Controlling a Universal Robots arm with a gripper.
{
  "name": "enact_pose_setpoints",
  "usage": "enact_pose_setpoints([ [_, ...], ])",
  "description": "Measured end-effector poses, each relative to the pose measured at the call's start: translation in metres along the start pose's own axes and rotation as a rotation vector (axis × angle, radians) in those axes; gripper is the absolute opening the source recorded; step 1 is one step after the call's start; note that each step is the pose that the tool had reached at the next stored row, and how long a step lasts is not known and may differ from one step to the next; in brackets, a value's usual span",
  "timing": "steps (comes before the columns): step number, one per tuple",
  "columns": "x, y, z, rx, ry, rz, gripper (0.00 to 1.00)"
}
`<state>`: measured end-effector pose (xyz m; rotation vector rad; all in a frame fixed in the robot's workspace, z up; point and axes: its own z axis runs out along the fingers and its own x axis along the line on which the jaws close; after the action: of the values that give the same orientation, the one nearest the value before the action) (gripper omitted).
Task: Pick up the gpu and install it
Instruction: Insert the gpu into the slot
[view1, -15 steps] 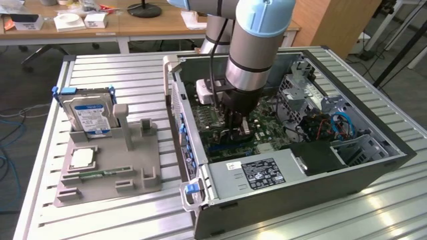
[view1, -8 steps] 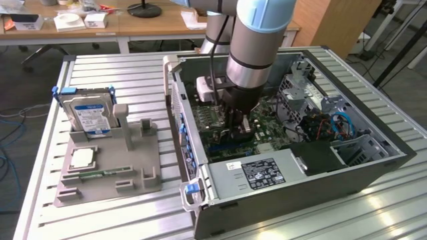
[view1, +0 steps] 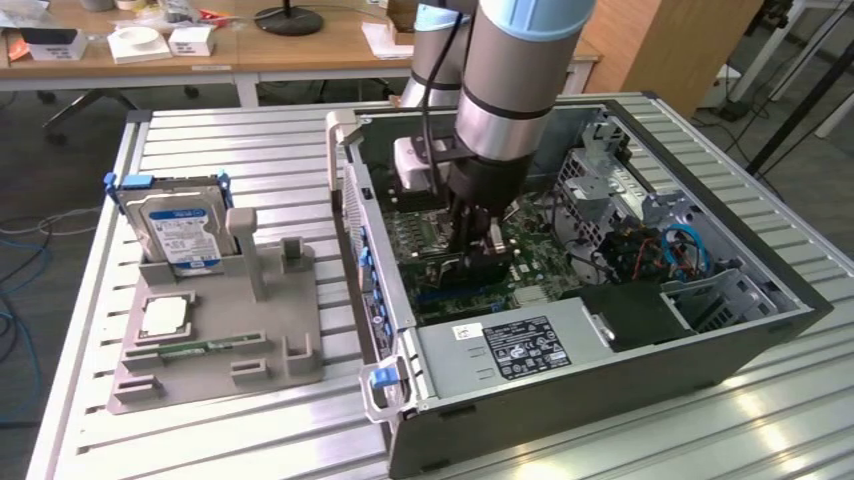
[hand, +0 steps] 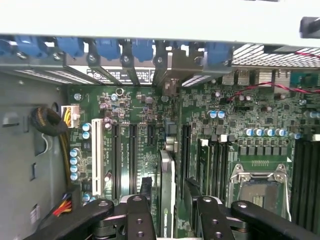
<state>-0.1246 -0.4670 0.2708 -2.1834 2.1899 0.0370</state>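
Scanning from the exterior view's left: the drive (view1: 180, 228) stands in the grey holder (view1: 214, 340) on the table (view1: 694, 440), then comes the open case (view1: 747, 330). My gripper (hand: 167, 210) is down inside it, jaws apart on either side of the gpu (hand: 166, 185), which stands edge-on over a motherboard (hand: 150, 125) slot. Seating looks in hand; I judge pressing it home calls for straight alignment.

Robotics lab in office space: slatted aluminium workbench (view1: 747, 420), open PC case (view1: 694, 330) on it, grey parts fixture (view1: 214, 350), wooden desks (view1: 267, 45) behind, loose floor cables (view1: 20, 260)
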Motion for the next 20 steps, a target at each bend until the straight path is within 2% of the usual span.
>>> enact_pose_setpoints([
  [20,-0.003,-0.0013,-0.0660,0.0001,0.0000,0.000,0.40],
])
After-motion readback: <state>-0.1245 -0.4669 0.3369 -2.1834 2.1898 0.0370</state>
